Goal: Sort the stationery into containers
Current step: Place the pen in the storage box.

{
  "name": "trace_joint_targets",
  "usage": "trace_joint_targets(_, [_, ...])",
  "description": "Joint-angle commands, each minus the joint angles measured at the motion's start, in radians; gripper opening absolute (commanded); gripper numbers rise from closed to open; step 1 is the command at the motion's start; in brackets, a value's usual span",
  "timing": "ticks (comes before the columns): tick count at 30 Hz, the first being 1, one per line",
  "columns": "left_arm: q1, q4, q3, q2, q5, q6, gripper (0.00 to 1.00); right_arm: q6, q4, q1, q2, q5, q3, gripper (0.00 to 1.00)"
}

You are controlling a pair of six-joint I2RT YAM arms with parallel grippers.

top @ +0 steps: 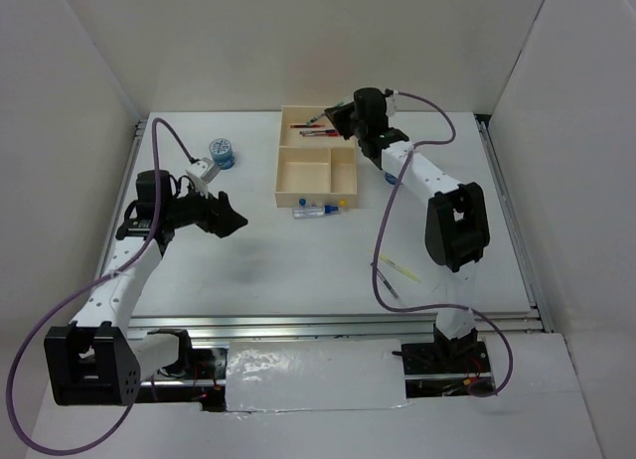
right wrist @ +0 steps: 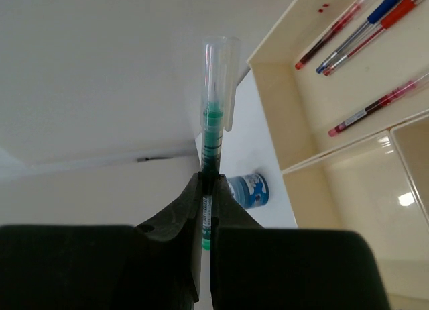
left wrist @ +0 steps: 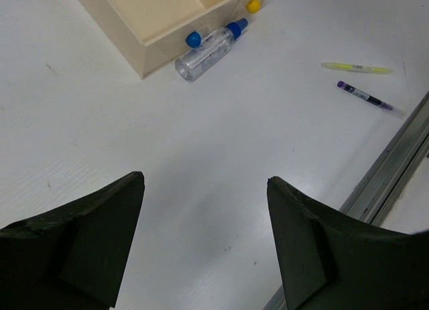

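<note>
Left gripper (top: 227, 217) is well above the white table (top: 298, 270) on the left side, well apart from the cream rectangular shallow tray (top: 288, 171). Its fingers (left wrist: 87, 249) are spread wide with nothing between them, only bare table under the gap. Right gripper (top: 345, 118) is reached out over the far long section of the tray, pads pressed together on a clear plastic pen with green ink (right wrist: 213, 122). The pen is pinched near its lower end and the capped end sticks out past the fingertips. It is held up off the tray and not touching it. In the right wrist view the long section already holds several thin red and blue pens (right wrist: 375, 15) lying roughly side by side, plus one more red pen (right wrist: 375, 107) nearer the divider. The smaller compartment seen there looks bare. A small clear plastic bottle with a blue cap (left wrist: 209, 49) lies on the table just outside the tray's near wall. A small round blue piece (left wrist: 193, 39) sits against that wall, touching or nearly touching the bottle, and a small yellow piece (left wrist: 253, 5) sits by the near corner. A thin yellow pen (left wrist: 356, 68) and a thin purple pen (left wrist: 365, 95) lie close together on the table, near the right arm and well apart from the tray. A small round blue-and-white patterned cylinder (top: 223, 153) stands upright on the table left of the tray, clear of it.
</note>
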Motion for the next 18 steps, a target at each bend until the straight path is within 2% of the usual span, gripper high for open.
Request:
trace_joint_targets(1, [0.036,0.058,-0.024,-0.014,0.055,-0.017,0.86,0.155,0.105,0.011,0.058,0.124,0.053,0.00])
trace_joint_targets(3, [0.045,0.067,-0.044,-0.012,0.065,-0.022,0.86,0.166,0.141,0.011,0.091,0.128,0.086,0.00])
trace_joint_targets(9, [0.086,0.064,-0.082,0.009,0.098,-0.007,0.86,0.218,0.090,0.039,0.235,0.220,0.225,0.00])
trace_joint_targets(13, [0.122,0.057,-0.096,0.012,0.113,0.015,0.86,0.214,0.084,0.041,0.296,0.237,0.253,0.00])
trace_joint_targets(15, [0.136,0.052,-0.099,0.018,0.119,0.029,0.86,0.220,0.085,0.041,0.310,0.230,0.250,0.04])
trace_joint_targets(18, [0.151,0.044,-0.099,0.032,0.133,0.038,0.86,0.212,0.089,0.042,0.332,0.216,0.253,0.20])
